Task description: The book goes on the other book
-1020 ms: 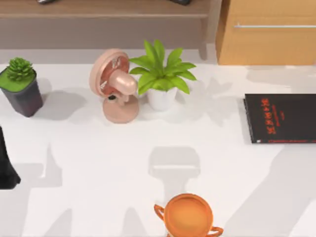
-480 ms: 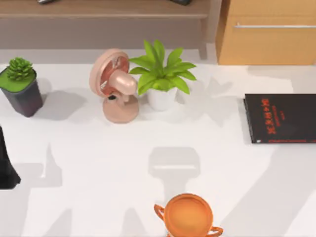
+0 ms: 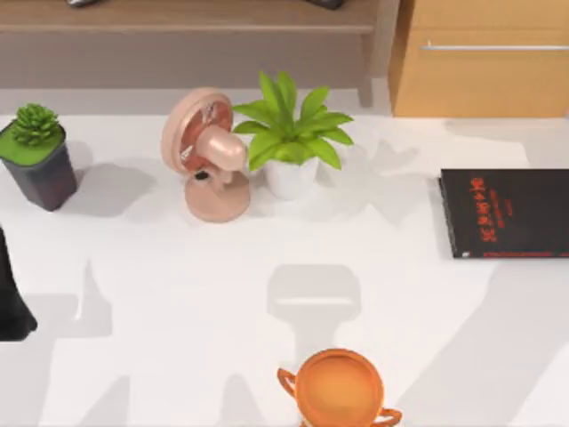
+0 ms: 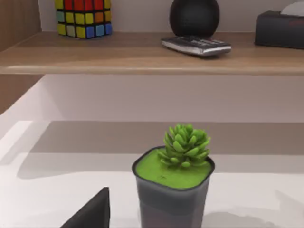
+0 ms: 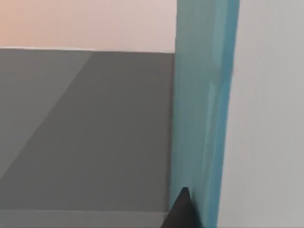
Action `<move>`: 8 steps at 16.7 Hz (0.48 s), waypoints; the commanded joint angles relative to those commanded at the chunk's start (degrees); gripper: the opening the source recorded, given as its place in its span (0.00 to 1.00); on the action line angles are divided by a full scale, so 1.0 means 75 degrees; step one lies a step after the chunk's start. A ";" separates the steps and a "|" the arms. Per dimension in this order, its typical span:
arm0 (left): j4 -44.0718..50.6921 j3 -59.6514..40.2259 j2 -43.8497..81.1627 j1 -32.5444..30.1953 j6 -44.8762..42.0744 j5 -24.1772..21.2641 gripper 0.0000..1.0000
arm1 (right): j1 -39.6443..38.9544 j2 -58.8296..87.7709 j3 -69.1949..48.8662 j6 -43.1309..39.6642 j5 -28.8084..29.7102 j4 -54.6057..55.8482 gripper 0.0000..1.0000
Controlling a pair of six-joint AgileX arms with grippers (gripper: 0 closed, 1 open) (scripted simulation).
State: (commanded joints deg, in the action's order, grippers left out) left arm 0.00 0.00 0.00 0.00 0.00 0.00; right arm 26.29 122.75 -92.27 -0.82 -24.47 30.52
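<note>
The other book (image 3: pixel 507 213), thin and black with red lettering, lies flat at the table's right edge in the top view. The book (image 5: pixel 202 118) shows its teal-blue cover up close in the right wrist view, standing on edge across the picture. My right gripper (image 5: pixel 204 219) is shut on it, and one dark fingertip (image 5: pixel 182 211) rests against the teal cover. My left gripper (image 3: pixel 11 302) is parked at the table's left edge, in front of a small succulent pot (image 4: pixel 173 185).
A pink desk fan (image 3: pixel 206 156) and a leafy plant in a white pot (image 3: pixel 292 142) stand at the back middle. The succulent pot (image 3: pixel 37 156) sits back left. An orange two-handled cup (image 3: pixel 339 389) is at the front middle. A shelf (image 4: pixel 142 52) runs behind the table.
</note>
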 joint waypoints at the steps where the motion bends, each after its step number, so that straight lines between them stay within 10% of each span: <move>1: 0.0000 0.0000 0.0000 0.0000 0.0000 0.0000 1.00 | 0.0000 0.0000 0.0000 0.0000 0.0000 0.0000 0.25; 4: 0.0000 0.0000 0.0000 0.0000 0.0000 0.0000 1.00 | 0.0000 0.0000 0.0000 0.0000 0.0000 0.0000 0.02; 8: 0.0000 0.0000 0.0000 0.0000 0.0000 0.0000 1.00 | 0.0000 0.0000 0.0000 0.0000 0.0000 0.0000 0.00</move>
State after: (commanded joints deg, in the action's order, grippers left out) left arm 0.00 0.00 0.00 0.00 0.00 0.00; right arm 26.29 122.75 -92.27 -0.82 -24.47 30.52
